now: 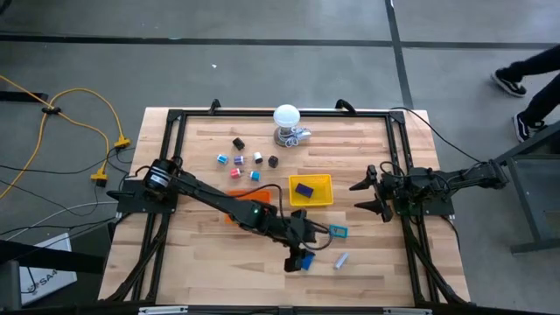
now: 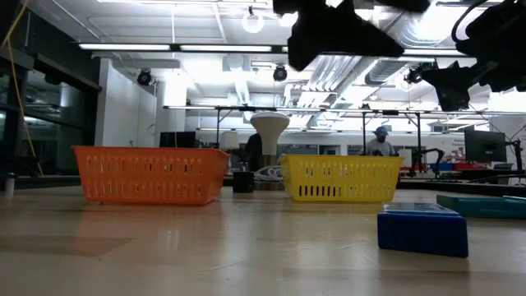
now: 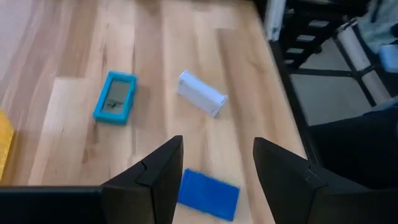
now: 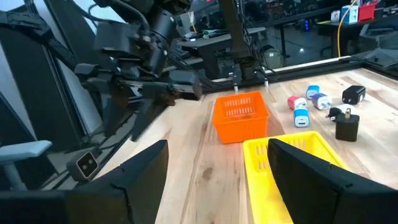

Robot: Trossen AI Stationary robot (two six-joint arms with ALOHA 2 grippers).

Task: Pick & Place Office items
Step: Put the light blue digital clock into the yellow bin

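The table (image 1: 210, 254) is the biggest thing here, and the yellow tray (image 1: 320, 182) near its middle is the landmark for everything else. The orange tray (image 2: 148, 174) sits on the left-arm side of the yellow tray, mostly hidden under the left arm in the high view. A white ball lamp (image 1: 286, 116) stands behind the yellow tray at the far edge.

The left gripper (image 3: 214, 171) hangs over the near side of the table, in front of the yellow tray. Its fingers are about half open and hold nothing. The right gripper (image 1: 378, 191) waits beside the yellow tray on the right-arm side, also partly open and holding nothing.

A dark blue block (image 3: 208, 193) lies flat on the wood right below the left gripper, between its 2 fingers but closer to 1 of them. A teal block (image 3: 115, 97) and a grey block (image 3: 201, 94) lie a bit farther ahead, apart from each other. 1 more blue block (image 1: 304, 188) is already inside the yellow tray. A bunch of small bits (image 1: 246, 161) sits behind the trays.

I think the step now is picking up the dark blue block. To do it well, the gripper should slide over so the block sits in the middle, go straight down, then close gently on its 2 long sides
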